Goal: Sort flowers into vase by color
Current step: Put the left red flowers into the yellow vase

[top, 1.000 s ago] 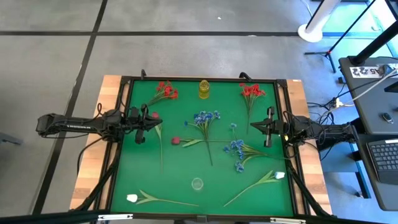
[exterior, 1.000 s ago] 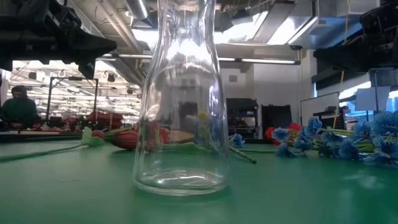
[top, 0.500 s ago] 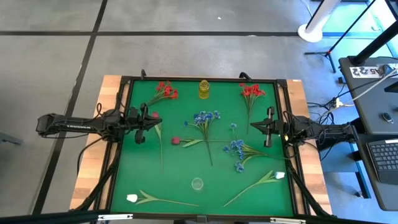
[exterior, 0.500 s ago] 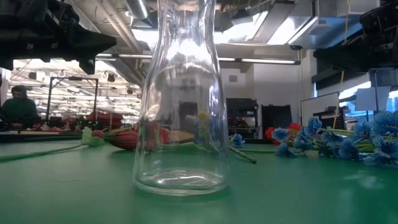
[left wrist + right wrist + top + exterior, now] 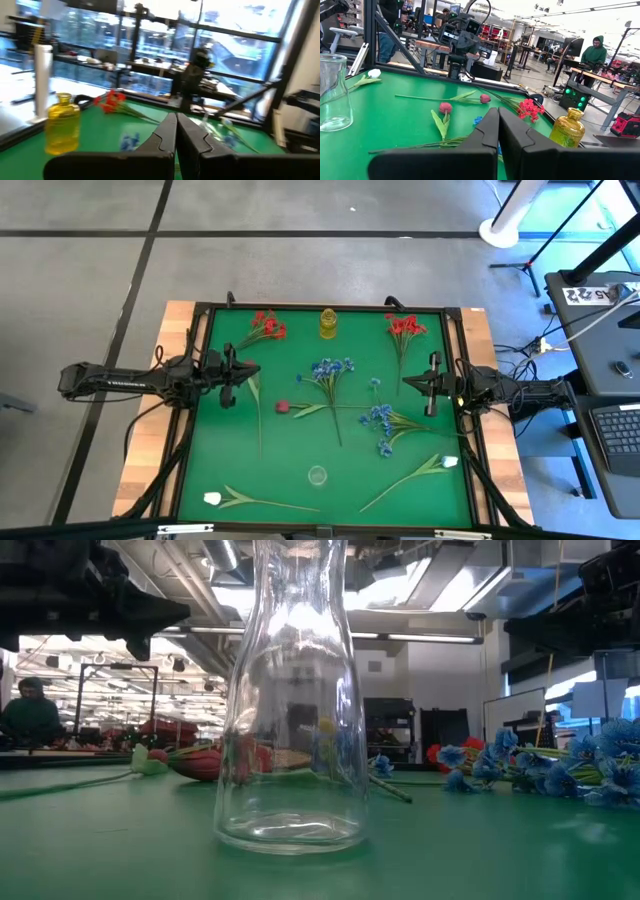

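Nothing has yet been placed in a vase: the clear glass vase (image 5: pixel 317 475) stands empty near the front edge of the green tabletop (image 5: pixel 290 440), and the small yellow vase (image 5: pixel 328 322) stands at the far edge. The flowers lie scattered — red sprays (image 5: pixel 265 326) and (image 5: pixel 404 327) on either side of the yellow vase, blue sprays (image 5: pixel 330 369) and (image 5: pixel 379 420) near the middle, two dark pink-red tulips to the left of them, and white tulips (image 5: pixel 213 499) and (image 5: pixel 449 462) along the front.

The left gripper (image 5: pixel 238 370) is held above the tabletop's left side with its fingers pressed together and nothing between them; the right gripper (image 5: pixel 431 385) waits likewise at the right side, fingers together and empty.

The step in hand is judged to be a first pick. It would be done well if the fingers were parted before descent and a stem were taken at mid-length — not at the blossoms — so that the flower hangs straight and can be threaded into a narrow neck. Crossed stems among the blue sprays should be avoided, since neighbours may be dragged along.
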Robot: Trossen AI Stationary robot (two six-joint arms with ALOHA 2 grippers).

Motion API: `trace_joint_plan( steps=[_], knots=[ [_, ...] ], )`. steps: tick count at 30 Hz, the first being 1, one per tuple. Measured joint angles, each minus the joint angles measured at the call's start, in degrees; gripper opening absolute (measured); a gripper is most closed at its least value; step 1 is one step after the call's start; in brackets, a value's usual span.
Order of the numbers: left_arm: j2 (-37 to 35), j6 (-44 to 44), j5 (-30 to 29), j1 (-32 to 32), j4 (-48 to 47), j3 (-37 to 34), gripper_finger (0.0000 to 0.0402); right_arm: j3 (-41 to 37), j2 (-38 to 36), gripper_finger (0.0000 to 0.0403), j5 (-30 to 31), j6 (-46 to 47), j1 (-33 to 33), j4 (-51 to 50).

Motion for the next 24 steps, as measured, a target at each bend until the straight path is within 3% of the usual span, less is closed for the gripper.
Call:
trace_joint_plan(
  steps=[4, 8, 12, 17, 24],
  knots=[
    [0.9, 1.2, -1.7, 0.0, -1.7, 4.7, 0.0, 0.0, 0.0, 0.0008, 0.0, 0.0, 0.0, 0.0],
    [3.2, 4.3, -0.3, 0.0, -3.4, 13.7, 0.0, 0.0, 0.0, 0.0008, 0.0, 0.0, 0.0, 0.0],
    [7.7, 7.0, -3.3, 0.0, -16.3, 23.9, 0.0, 0.0, 0.0, 0.0008, 0.0, 0.0, 0.0, 0.0],
    [17.1, 1.0, -18.1, 0.8, -37.1, 31.0, 0.0, 0.0, 0.0, 0.0008, 0.0, 0.0, 0.0, 0.0],
    [28.5, -6.9, -18.1, 5.9, -47.1, 33.5, 0.0, 0.0, 0.0, 0.0008, 0.0, 0.0, 0.0, 0.0]
  ],
)
